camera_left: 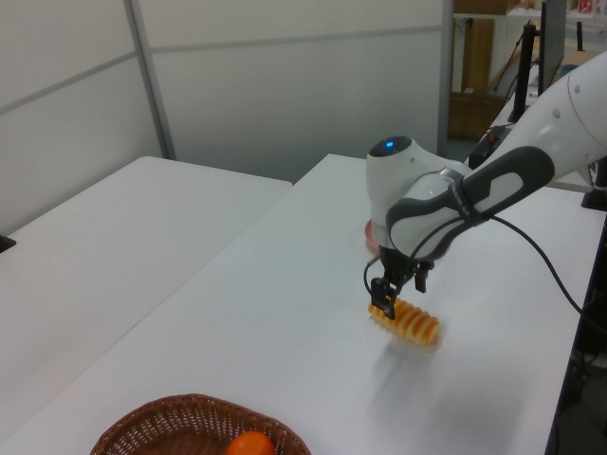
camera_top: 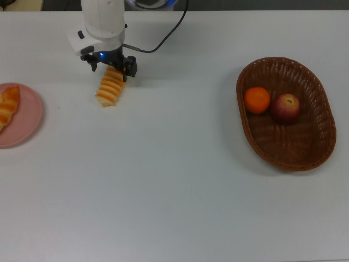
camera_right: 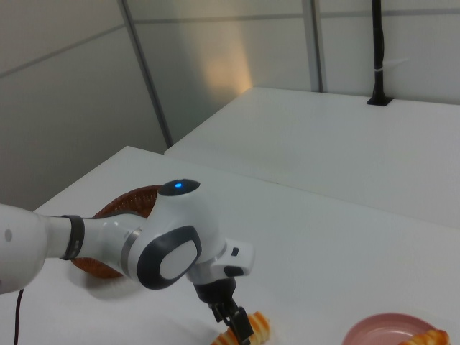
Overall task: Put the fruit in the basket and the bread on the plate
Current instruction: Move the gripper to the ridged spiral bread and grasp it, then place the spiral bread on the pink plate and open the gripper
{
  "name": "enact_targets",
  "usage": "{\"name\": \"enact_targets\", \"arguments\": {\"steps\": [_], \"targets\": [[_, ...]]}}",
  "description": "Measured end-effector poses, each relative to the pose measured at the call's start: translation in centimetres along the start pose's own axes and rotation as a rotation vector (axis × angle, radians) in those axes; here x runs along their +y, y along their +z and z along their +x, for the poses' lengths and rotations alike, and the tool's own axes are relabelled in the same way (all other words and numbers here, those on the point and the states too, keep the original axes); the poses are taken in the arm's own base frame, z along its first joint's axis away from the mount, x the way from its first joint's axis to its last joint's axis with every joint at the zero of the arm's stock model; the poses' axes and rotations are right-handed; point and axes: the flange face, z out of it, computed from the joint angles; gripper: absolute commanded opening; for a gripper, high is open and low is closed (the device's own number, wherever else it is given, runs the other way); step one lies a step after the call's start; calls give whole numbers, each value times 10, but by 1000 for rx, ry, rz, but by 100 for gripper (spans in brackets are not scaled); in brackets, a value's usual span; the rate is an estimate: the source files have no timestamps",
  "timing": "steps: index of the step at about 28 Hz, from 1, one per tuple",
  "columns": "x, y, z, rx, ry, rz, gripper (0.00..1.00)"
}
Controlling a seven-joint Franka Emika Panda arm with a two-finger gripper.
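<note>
My gripper (camera_top: 112, 67) is open and low over the table, its jaws straddling the far end of the striped bread (camera_top: 110, 87), which lies flat. The left view shows the same gripper (camera_left: 398, 296) down at that loaf (camera_left: 408, 320). A braided bread (camera_top: 6, 107) rests on the pink plate (camera_top: 26, 121) at the top view's left edge. In the brown wicker basket (camera_top: 305, 147) at the top view's right sit the orange (camera_top: 257, 100) and the dark red apple (camera_top: 286, 107). In the left view my arm hides most of the plate.
A black cable (camera_top: 158, 46) trails from my wrist toward the table's far edge. White tabletop stretches between the loaf and the plate and across to the basket. In the right view the plate (camera_right: 388, 329) lies to the right of my gripper (camera_right: 236, 322).
</note>
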Motion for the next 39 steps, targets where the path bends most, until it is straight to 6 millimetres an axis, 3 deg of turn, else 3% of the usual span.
{"name": "enact_targets", "arguments": {"steps": [5,7,8,10,11,15,20,24,28,31,35,39], "targets": [[-3,24,-6,-22,-14,-9,100],[-5,38,-6,-33,-28,-21,86],[-6,43,-6,-36,-34,-26,71],[-8,52,-4,-35,-42,-30,17],[-8,55,-3,-32,-43,-30,0],[-5,52,3,-16,-26,-29,0],[4,30,22,38,25,-23,0],[24,-9,51,94,102,-7,0],[57,-57,80,137,211,43,0],[81,-75,96,164,271,62,0],[114,-65,119,168,330,51,0],[141,-30,139,134,371,24,0]]}}
